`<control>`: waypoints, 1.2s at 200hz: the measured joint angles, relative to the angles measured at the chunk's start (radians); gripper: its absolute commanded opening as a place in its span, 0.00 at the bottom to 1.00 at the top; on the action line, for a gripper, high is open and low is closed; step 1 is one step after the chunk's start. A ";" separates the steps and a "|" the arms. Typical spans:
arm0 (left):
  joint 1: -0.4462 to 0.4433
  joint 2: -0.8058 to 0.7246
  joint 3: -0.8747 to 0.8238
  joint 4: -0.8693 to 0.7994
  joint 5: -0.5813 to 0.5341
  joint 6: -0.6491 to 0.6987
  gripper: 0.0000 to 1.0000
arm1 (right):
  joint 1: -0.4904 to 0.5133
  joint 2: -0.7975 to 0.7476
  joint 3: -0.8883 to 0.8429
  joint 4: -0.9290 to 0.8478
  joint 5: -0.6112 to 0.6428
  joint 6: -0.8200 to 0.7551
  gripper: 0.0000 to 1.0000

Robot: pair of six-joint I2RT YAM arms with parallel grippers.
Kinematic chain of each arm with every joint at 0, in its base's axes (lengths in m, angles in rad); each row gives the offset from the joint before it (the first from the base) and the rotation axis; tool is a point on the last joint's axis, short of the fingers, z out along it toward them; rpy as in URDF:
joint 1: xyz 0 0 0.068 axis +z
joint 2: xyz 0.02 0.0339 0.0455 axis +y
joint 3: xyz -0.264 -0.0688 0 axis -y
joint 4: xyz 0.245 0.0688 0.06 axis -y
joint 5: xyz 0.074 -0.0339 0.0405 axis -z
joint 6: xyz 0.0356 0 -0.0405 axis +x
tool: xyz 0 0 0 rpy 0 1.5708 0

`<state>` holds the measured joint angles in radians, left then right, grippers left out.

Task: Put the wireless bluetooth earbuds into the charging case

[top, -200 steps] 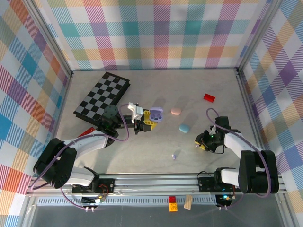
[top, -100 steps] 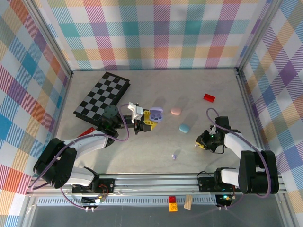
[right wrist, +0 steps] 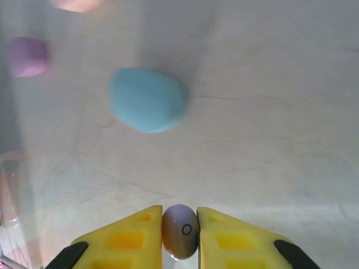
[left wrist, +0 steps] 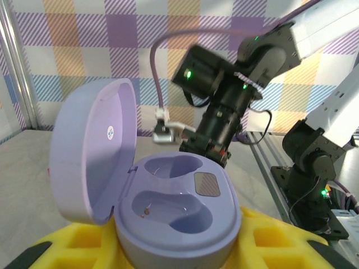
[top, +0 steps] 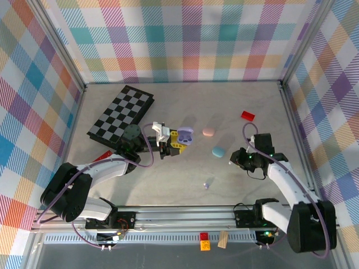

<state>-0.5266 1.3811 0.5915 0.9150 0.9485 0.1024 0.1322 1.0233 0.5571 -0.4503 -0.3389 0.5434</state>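
You have three charging cases and two earbuds that I can count.

The lavender case (left wrist: 174,213) is open. In the left wrist view its lid stands up at 9 o'clock, and both of its two wells are empty. Your left gripper (top: 177,140) is closed on this case, with the yellow fingers (left wrist: 269,246) holding its base from the two sides.

The pink case (top: 208,131) and the blue case (top: 218,151) are both shut and lie on the table. The pink one is at 11 o'clock from the blue one, near it but not touching.

Your right gripper (right wrist: 179,223) is closed on one earbud (right wrist: 180,234). This one is pale lavender-grey and is pinched between the two yellow fingertips. In the top view this gripper is near the blue case, at about 4 o'clock from it.

The second earbud (top: 206,185), also lavender, lies loose on the table at 7 o'clock from the blue case, apart from both grippers.

There is also one checkerboard (top: 120,115) at 10 o'clock from the left gripper, and one red block (top: 247,115) at 2 o'clock from the blue case. In front of the rail, at 6 o'clock in the top view, a red-and-yellow block (top: 205,241) and a wooden piece (top: 224,239) lie side by side.
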 measured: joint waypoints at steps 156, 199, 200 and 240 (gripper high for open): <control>0.000 0.003 0.000 -0.105 0.000 0.078 0.35 | 0.556 0.038 0.499 0.039 0.096 -0.412 0.19; 0.000 0.002 0.003 -0.139 0.000 0.101 0.35 | 0.592 0.143 0.551 0.016 0.116 -0.491 0.19; 0.000 0.002 0.003 -0.140 0.000 0.101 0.35 | 0.593 0.145 0.552 0.015 0.116 -0.493 0.19; 0.000 -0.006 0.008 -0.174 -0.011 0.116 0.35 | 0.596 0.173 0.552 0.003 0.119 -0.512 0.19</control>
<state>-0.5266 1.3750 0.5991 0.7410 0.9375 0.2180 0.7280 1.1965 1.1091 -0.4473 -0.2199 0.0315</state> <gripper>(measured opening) 0.355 0.193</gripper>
